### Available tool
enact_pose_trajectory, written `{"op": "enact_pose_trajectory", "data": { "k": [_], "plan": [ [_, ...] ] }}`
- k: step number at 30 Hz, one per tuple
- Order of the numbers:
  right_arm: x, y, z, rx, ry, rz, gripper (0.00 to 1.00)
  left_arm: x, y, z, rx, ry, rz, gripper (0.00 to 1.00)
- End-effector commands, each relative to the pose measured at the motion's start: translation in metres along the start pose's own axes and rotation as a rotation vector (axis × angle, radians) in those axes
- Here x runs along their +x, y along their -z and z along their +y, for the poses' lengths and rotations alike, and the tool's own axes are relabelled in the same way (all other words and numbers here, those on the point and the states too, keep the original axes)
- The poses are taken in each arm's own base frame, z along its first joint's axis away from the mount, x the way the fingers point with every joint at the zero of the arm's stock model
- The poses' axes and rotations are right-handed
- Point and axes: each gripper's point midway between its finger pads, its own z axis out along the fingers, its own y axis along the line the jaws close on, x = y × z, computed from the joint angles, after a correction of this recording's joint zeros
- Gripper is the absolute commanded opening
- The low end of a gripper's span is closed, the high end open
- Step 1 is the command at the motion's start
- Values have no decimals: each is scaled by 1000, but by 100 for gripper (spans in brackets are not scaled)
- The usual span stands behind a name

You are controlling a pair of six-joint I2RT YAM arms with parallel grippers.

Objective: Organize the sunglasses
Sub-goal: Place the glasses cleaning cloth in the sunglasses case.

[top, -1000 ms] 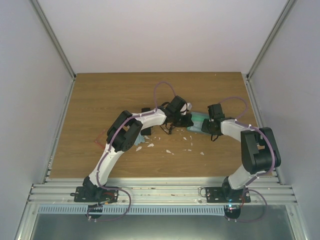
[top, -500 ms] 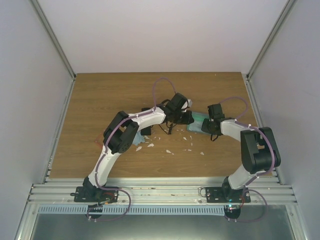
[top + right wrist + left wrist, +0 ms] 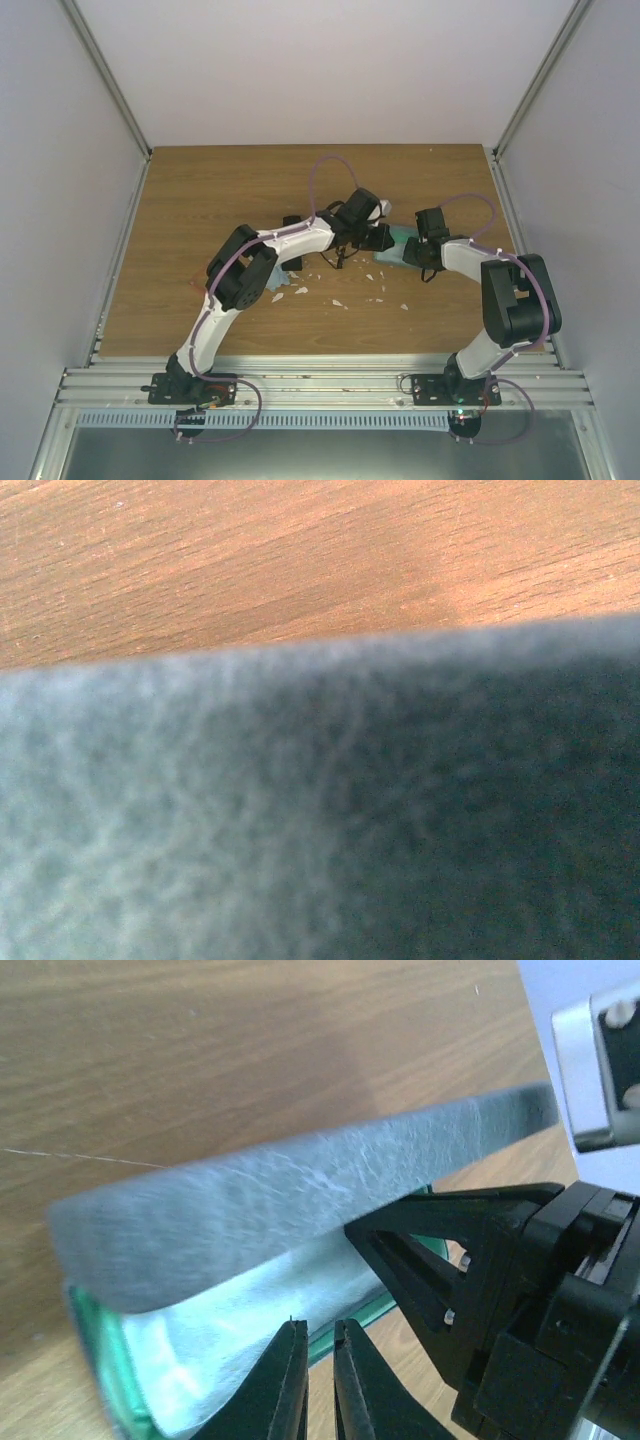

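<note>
table (image 3: 220, 190): wood grain top, both arms reaching in toward its middle from the near edge.
left gripper (image 3: 318, 1332): fingers narrow, nearly together with only a slim slit between the tips; nothing shows in that slit. it hangs just at the open mouth of the case.
right gripper (image 3: 413, 250): at the right end of the case. its own camera is filled with blurred grey lining and shows no fingers, so i cannot tell how wide they stand.
right gripper's finger (image 3: 415, 1255): seen from the left wrist, one black ribbed finger lies under the raised lid, at the case's opening; the other finger is hidden.
case (image 3: 393, 246): green, between the two grippers, open. from the left wrist the green rim shows low on the left with pale lining inside.
lid (image 3: 260, 1200): grey felt side facing the left wrist camera, lifted and slanting up to the right above the base.
sunglasses (image 3: 336, 256): thin black wire shapes just beneath the left wrist, to the left of the case and outside it. too small to tell whether they lie on the table or hang off it.
dark oblong thing (image 3: 291, 222): mostly covered by the left forearm, left of the sunglasses.
white scraps (image 3: 338, 302): scattered on the table nearer the arm bases.
red mark (image 3: 197, 282): thin lines on the wood, beside the left elbow.
</note>
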Motion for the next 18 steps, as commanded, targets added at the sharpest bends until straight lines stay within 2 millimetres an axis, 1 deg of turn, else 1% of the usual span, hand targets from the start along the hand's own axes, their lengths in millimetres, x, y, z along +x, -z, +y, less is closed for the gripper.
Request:
{"op": "enact_pose_trajectory", "data": {
  "k": [1,6,9,11,14,18],
  "plan": [
    [19,-9,-9,15,-16,66,11,12,-25,-7,41,-28,24,11],
    [18,-6,-8,11,-17,60,11,20,-40,19,-58,-1,21,11],
    [18,-6,-9,13,-19,60,11,22,-43,40,-157,19,12,11],
    [18,-6,-12,28,-20,58,11,21,-39,50,-221,30,-7,11],
    [18,-5,-17,59,-21,52,11,17,-29,60,-299,42,-40,13],
    [16,-2,-27,114,-35,35,11,16,-15,59,-347,73,-58,18]
  ]
}}
